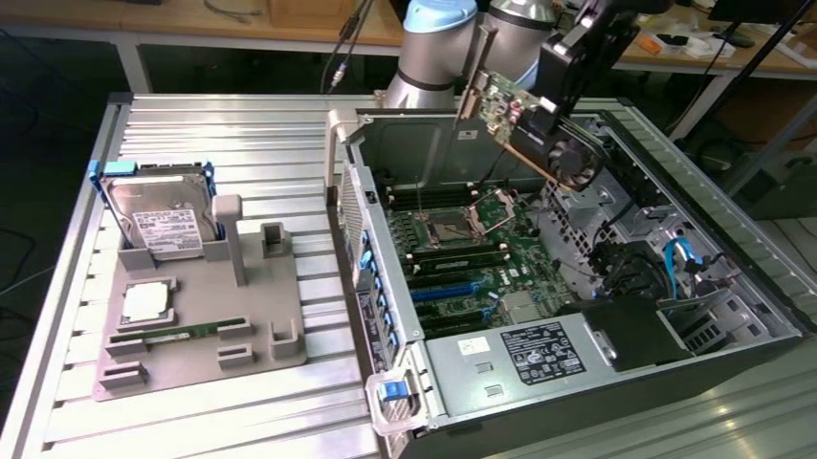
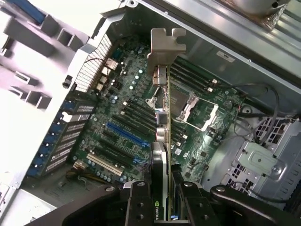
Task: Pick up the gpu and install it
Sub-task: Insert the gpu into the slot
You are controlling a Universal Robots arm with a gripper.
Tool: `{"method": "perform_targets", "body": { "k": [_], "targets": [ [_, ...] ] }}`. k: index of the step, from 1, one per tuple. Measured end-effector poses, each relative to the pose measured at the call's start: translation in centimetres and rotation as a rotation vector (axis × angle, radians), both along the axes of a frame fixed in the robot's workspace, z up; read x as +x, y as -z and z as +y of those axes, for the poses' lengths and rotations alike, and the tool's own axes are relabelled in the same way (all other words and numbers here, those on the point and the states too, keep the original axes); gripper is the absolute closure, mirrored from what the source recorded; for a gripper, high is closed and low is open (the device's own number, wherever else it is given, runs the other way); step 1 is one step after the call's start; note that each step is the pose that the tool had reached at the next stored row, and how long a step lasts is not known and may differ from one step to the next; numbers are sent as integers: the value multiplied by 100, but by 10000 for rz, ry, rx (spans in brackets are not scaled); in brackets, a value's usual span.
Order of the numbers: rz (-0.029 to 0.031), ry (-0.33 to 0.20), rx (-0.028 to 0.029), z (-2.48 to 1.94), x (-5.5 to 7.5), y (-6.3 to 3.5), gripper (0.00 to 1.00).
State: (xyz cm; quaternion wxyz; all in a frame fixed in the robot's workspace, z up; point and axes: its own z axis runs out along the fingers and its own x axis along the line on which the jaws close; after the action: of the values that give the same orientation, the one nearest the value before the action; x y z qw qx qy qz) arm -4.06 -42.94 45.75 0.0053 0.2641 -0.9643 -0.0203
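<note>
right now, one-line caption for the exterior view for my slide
The gripper holds the gpu above the open computer case, over the motherboard, not yet in a slot.

The exterior view looks down from high over the slatted table (image 1: 230, 124), the open computer case (image 1: 422, 143) on the exterior view's right. The wrist view sits close, peering along the gpu (image 2: 162, 122) (clamped in the gripper (image 2: 163, 202)) into that case; both share the motherboard (image 1: 447, 277) and CPU socket (image 1: 457, 228).
</note>
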Motion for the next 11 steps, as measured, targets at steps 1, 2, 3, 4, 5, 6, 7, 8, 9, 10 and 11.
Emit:
{"method": "perform_targets", "body": {
  "k": [1,2,3,4,5,6,7,8,9,10,11],
  "targets": [
    [0,-189,0,0,0,3,73],
    [0,-371,0,0,0,7,73],
    [0,-549,1,0,0,11,73],
    [0,-715,0,0,0,14,73],
    [0,-976,0,0,0,20,73],
    [0,-1176,0,0,0,23,73],
    [0,-1363,0,0,0,28,73],
    [0,-1547,0,0,0,33,73],
    [0,-1733,12,1,0,37,73],
    [-1,-1862,34,0,0,39,73],
    [-6,-1935,81,-1,-1,41,73]
  ]
}}
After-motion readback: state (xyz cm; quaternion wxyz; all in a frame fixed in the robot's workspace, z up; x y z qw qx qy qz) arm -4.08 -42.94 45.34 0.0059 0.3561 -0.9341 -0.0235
